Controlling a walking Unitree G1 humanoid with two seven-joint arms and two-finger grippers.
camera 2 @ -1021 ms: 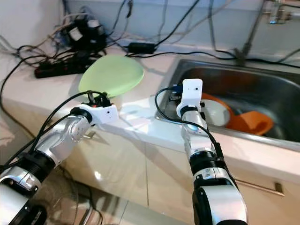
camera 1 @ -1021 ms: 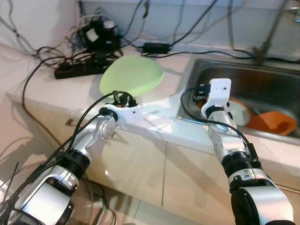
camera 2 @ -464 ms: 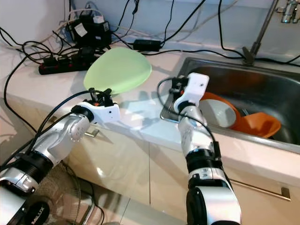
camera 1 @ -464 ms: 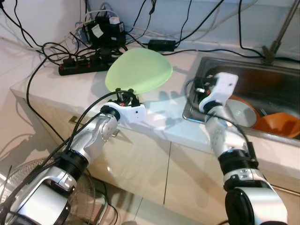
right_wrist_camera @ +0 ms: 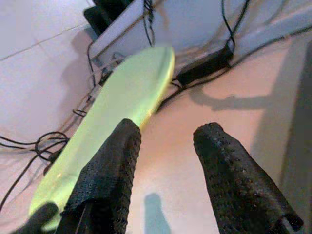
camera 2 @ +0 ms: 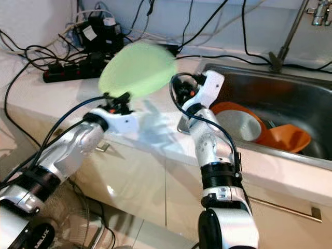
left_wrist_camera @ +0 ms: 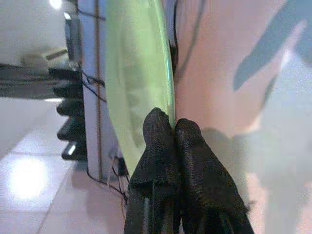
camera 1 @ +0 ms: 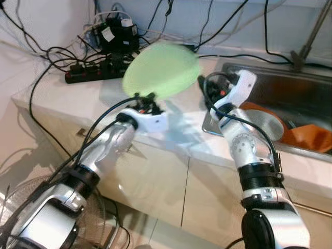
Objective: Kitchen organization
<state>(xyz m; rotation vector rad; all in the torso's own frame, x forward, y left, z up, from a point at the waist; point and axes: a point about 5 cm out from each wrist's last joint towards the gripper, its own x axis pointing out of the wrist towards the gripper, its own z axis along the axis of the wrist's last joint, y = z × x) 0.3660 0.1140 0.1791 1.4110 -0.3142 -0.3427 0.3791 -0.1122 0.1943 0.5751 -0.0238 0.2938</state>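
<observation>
A pale green plate [camera 1: 162, 70] hangs tilted above the white counter [camera 1: 78, 98], just left of the sink [camera 1: 290, 85]. My left gripper [left_wrist_camera: 168, 122] is shut on the plate's near rim [left_wrist_camera: 139, 83], below the plate in the left eye view. My right gripper [right_wrist_camera: 168, 134] stands open at the sink's left edge, pointing at the plate [right_wrist_camera: 117, 102], with nothing between its fingers. The right wrist [camera 1: 236, 93] sits close beside the plate's right side.
In the sink lie an orange bowl [camera 1: 308, 137] and an orange-rimmed dish with a pale inside [camera 1: 267, 122]. Power strips and tangled cables [camera 1: 96, 70] crowd the counter's back left. A tap [camera 1: 311, 31] rises behind the sink. A fan [camera 1: 31, 197] stands on the floor at the left.
My left gripper has carried the green plate up and to the right, toward the sink. The right gripper has swung left to face the plate.
</observation>
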